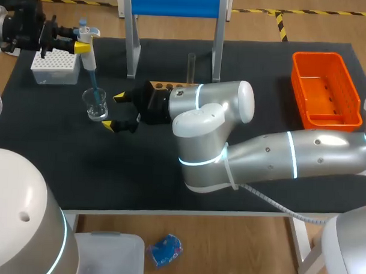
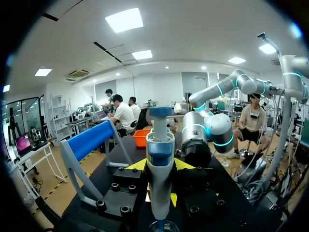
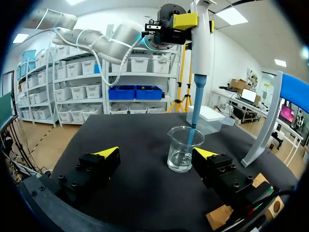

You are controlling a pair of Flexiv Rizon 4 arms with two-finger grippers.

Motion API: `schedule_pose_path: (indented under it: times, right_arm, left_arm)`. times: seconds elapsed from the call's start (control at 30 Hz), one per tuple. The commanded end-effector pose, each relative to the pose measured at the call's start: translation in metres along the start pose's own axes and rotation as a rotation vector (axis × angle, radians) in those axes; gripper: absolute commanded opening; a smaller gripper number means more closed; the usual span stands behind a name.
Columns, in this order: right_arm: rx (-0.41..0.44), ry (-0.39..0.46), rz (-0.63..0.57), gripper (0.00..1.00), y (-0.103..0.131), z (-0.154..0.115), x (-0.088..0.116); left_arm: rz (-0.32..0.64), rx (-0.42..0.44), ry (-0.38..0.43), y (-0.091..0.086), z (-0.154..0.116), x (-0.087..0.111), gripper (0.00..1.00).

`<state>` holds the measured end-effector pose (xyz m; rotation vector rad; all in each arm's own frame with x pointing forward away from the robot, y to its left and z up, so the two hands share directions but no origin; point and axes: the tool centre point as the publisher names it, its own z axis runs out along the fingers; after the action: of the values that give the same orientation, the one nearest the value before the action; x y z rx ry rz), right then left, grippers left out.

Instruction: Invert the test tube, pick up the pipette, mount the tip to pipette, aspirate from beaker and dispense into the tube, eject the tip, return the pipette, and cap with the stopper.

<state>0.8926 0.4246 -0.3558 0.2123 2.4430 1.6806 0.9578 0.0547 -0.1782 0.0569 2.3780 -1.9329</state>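
My left gripper is shut on the white pipette and holds it upright at the table's back left. The pipette's blue tip dips into the glass beaker. In the left wrist view the pipette stands between the yellow fingertips, with the beaker rim below. My right gripper stands open just right of the beaker. In the right wrist view the beaker sits ahead of the gripper, close to one finger and apart from both. The test tube stands upright in the wooden rack.
A white tip box lies at the back left, behind the beaker. An orange basket sits at the far right. A stand with a blue roller straddles the back middle, above the rack.
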Motion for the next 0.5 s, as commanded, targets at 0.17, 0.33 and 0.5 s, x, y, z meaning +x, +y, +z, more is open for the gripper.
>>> schedule_pose_path:
  times: [0.17,0.33,0.5]
  right_arm:
    - [-0.003,-0.004,0.0,1.0,-0.0011,0.0019,0.0005]
    - [-0.003,-0.004,0.0,1.0,-0.0011,0.0019,0.0005]
    - [-0.003,-0.004,0.0,1.0,-0.0011,0.0019,0.0005]
  left_arm:
    - [-0.004,0.005,0.005,0.0069,-0.0032,-0.0022,0.0]
    - [-0.008,0.011,0.004,0.0102,-0.0036,-0.0014,0.0]
    - [-0.008,0.02,0.001,0.0138,-0.0041,-0.0006,0.0]
